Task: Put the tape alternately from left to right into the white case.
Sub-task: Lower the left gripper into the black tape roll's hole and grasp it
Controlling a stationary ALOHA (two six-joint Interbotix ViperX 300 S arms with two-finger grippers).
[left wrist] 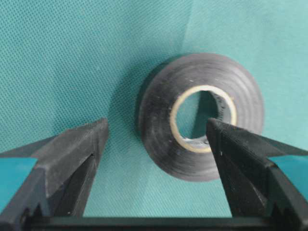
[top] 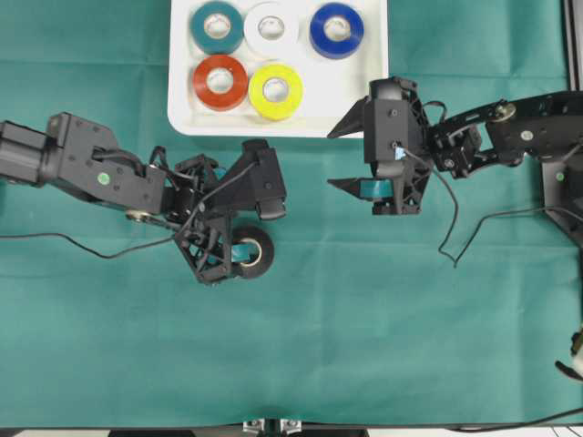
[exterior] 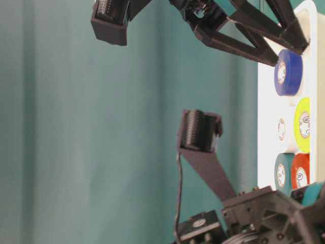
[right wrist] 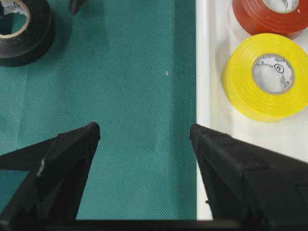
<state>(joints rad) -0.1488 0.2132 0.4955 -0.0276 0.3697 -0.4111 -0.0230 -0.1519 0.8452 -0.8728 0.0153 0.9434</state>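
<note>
Left wrist view shows your left gripper spread wide over the black roll, one fingertip over its core, the other off on the cloth. You should centre so the jaws straddle the ring's wall, then sink and close. That roll lies flat on the green cloth, just below the white case, where teal, white, blue, red and yellow rolls already sit. Your right gripper hangs empty with jaws apart beside the case's corner; keep clear of it when lifting across.
</note>
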